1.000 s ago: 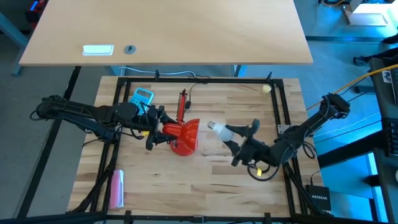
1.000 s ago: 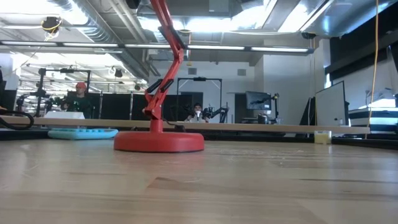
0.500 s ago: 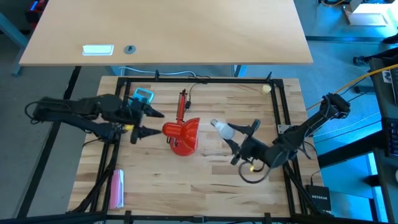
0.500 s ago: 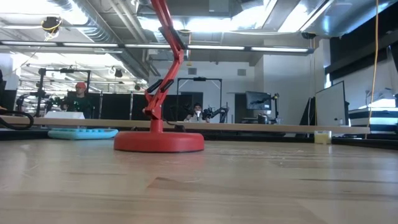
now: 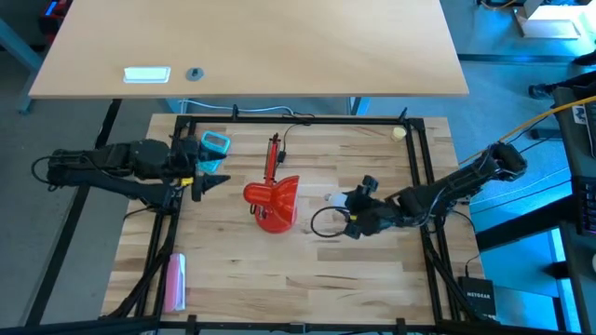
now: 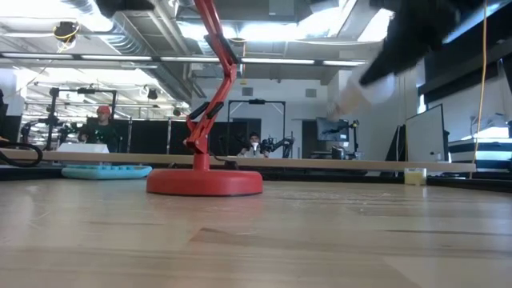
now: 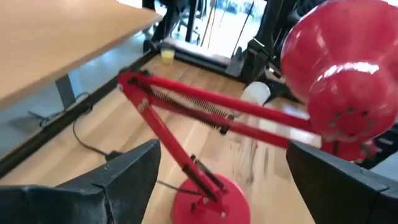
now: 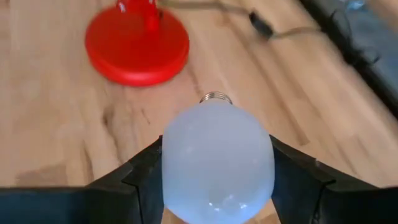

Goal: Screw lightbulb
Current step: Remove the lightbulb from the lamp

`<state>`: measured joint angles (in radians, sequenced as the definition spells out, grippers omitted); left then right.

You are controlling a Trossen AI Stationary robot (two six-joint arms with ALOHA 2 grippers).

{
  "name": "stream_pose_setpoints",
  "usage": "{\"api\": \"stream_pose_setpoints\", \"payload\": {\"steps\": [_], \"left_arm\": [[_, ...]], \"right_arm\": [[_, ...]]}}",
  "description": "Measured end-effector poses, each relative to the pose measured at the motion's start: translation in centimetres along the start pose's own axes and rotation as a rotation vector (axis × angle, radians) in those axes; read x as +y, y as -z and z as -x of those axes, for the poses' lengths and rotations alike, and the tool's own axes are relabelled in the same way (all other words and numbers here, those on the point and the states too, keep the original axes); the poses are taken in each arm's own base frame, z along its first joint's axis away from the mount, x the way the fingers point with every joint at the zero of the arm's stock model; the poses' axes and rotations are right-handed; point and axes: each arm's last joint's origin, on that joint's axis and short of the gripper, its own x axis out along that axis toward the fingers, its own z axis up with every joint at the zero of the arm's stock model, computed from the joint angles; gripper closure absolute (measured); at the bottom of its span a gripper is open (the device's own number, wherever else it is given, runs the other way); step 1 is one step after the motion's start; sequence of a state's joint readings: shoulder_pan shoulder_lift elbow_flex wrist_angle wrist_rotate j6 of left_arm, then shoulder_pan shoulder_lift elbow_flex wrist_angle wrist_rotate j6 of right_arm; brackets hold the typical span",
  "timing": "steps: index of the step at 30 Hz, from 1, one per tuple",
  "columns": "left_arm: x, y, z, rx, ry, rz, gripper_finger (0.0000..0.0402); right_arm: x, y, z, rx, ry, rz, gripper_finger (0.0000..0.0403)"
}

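Right now my right claw (image 8: 214, 180) pinches the lightbulb (image 8: 217, 160) above the table (image 5: 307, 279), beside the red lamp (image 5: 272, 200); my left claw (image 5: 209, 174) waits with its fingers spread, holding nothing.

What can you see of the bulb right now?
The bulb is white and frosted, pear-shaped, with a small ribbed metal screw base. The right gripper holds it by the globe, a finger on each side, base pointing away from the wrist, lifted clear of the table. From above it sits right of the red lamp shade, apart from it, not yet screwed in.
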<state>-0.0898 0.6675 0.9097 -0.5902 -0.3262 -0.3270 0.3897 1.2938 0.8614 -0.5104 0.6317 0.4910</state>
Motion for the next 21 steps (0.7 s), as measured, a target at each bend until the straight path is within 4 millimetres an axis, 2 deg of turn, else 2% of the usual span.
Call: {"api": "stream_pose_setpoints", "payload": {"steps": [6, 10, 15, 21], "left_arm": [[0.0, 1.2, -0.7, 0.048, 0.004, 0.022, 0.0064], [-0.2, 1.1, -0.6, 0.042, 0.018, 0.042, 0.0064], [-0.2, 1.2, -0.7, 0.055, 0.026, 0.060, 0.0064], [-0.4, 1.3, -1.3, 0.074, 0.017, 0.059, 0.0064]], "right_arm": [[-1.2, 2.7, -3.7, -0.062, -0.072, -0.078, 0.0178], [-2.3, 5.4, -5.4, -0.060, -0.114, -0.133, 0.0178], [-3.4, 8.3, -6.3, -0.002, -0.113, -0.124, 0.0178], [-3.8, 10.2, -6.5, -0.022, -0.134, -0.110, 0.0177]]}}
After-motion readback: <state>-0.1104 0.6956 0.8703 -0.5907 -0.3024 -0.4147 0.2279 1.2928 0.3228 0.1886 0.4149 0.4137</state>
